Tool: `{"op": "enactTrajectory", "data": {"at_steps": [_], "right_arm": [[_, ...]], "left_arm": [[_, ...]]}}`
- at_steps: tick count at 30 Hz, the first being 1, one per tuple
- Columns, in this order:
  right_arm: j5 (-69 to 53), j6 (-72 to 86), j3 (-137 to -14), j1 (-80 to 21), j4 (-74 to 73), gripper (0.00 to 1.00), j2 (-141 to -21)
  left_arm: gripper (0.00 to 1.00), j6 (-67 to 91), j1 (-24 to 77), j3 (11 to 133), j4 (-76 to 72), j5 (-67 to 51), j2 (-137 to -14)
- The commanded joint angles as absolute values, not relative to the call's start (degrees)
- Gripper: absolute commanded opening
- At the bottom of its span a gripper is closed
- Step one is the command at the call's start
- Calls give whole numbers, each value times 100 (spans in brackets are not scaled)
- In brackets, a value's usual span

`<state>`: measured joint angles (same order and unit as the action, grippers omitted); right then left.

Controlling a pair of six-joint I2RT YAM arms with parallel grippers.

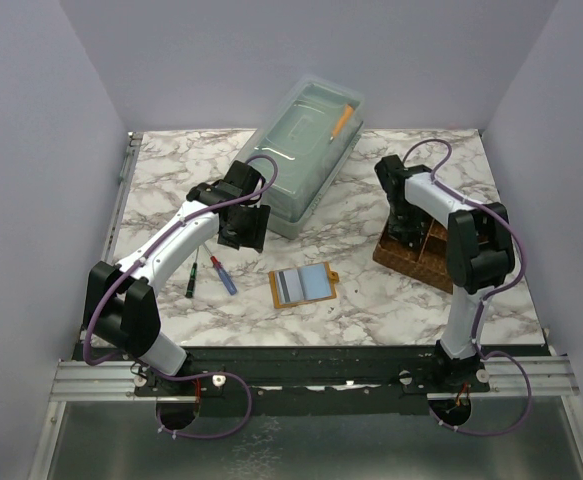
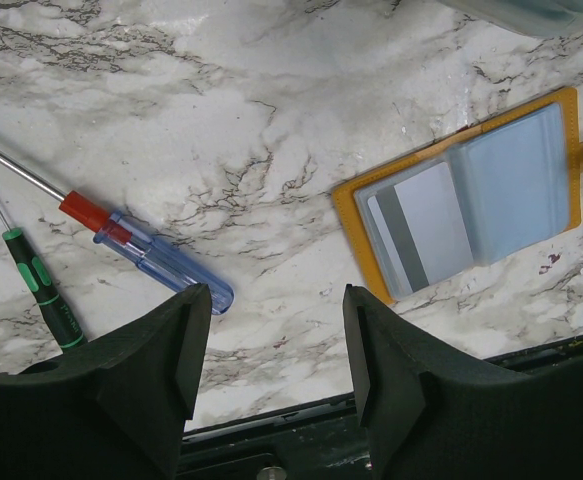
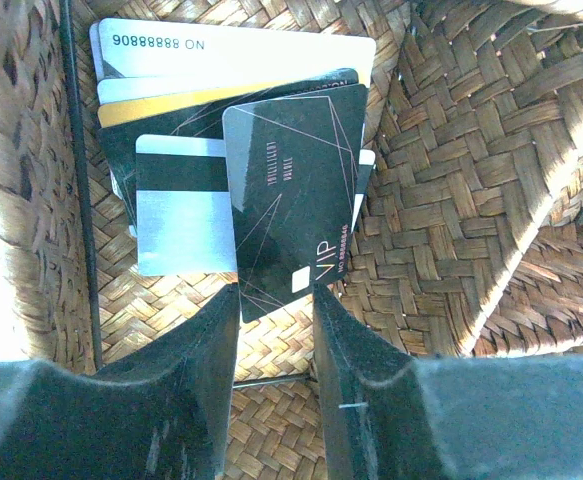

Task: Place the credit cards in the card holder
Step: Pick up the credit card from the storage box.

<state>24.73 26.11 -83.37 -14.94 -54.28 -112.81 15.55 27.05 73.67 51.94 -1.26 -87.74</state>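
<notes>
left gripper — jaws apart, hovering | right gripper — jaws narrowly apart

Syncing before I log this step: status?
Left gripper open, empty. Right gripper astride black VIP card in woven tray, grip unconfirmed. Card holder lies open, unobstructed.

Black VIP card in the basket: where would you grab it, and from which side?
Probably by its near short end, beside the VIP print, coming from above. The black card lies tilted on top of the other cards in the woven tray, so that end pokes out past the stack. The right end effector hangs open just above that end.
</notes>
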Motion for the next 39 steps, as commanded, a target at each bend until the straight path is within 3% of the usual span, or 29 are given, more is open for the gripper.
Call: {"op": "enactTrajectory", "data": {"at_steps": [1, 28, 31, 39], "right_arm": [[2806, 2817, -8310, -1468, -5755, 35, -11084], [2762, 2940, -7895, -1236, -5672, 30, -10680], [2712, 2813, -7774, -1149, -5329, 27, -10714], [2330, 2699, -8129, -966, -5117, 7, -10758]], "left_arm": [[61, 1517, 2677, 7339, 5159, -168, -8592], [61, 1478, 2673, 7383, 5177, -152, -8587], [61, 1468, 2679, 7392, 5176, -148, -8599], [61, 1460, 2677, 7478, 5207, -119, -8612]]}}
